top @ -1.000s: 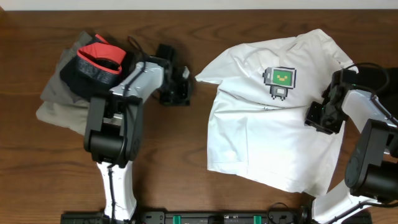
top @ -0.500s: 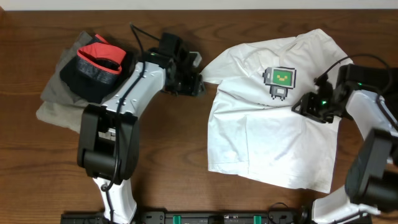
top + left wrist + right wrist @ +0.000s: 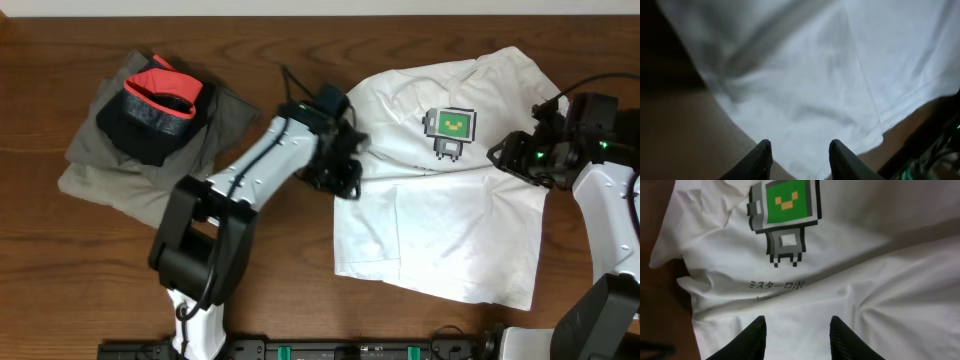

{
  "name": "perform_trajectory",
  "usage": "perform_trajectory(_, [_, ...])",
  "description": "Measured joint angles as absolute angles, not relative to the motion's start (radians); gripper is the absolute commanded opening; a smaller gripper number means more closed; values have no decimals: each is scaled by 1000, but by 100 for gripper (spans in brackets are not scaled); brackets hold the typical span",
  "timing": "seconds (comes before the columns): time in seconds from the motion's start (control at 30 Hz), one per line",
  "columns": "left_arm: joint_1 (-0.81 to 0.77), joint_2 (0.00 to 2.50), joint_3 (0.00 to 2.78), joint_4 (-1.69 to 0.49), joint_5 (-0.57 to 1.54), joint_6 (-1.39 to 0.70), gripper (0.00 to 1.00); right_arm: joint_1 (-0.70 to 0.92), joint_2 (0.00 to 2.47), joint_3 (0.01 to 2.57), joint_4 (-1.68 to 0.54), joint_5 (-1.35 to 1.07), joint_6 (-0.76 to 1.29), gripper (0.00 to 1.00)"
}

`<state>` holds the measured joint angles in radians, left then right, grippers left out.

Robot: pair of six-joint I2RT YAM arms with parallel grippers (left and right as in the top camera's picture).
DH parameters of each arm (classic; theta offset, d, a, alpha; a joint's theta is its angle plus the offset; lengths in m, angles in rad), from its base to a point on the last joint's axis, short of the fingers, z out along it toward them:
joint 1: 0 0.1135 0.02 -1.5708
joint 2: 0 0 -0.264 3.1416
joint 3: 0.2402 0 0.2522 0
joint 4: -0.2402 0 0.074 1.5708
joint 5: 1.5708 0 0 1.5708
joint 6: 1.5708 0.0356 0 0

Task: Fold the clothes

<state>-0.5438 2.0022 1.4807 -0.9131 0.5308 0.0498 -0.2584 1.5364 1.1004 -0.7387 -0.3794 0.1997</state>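
- On the right half of the table [image 3: 290, 290], the white T-shirt [image 3: 440, 230] lay spread face up, unfolded as before.
- Left claw [image 3: 800, 146] had swung from the clothes pile [image 3: 150, 120] to the shirt's left edge, parted and empty (no grip yet).
- Right claw [image 3: 798, 323] had edged toward the print [image 3: 450, 130], also open; a first fold looked about to begin.

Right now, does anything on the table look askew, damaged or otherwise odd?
Nothing looks damaged. The white T-shirt lies at a slant on the table, with creases through its middle. The clothes pile at the left is loosely stacked, not squared.
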Motion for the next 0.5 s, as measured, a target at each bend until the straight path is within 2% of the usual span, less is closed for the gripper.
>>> perform_trajectory(0.27, [-572,2003,1410,-920,439,64,37,-258,1536,1100,-736,-369,207,39])
perform_trajectory(0.5, [-576,2010,1369,-1011,414,129,40,-258,1536,1100,-736,-367,210,39])
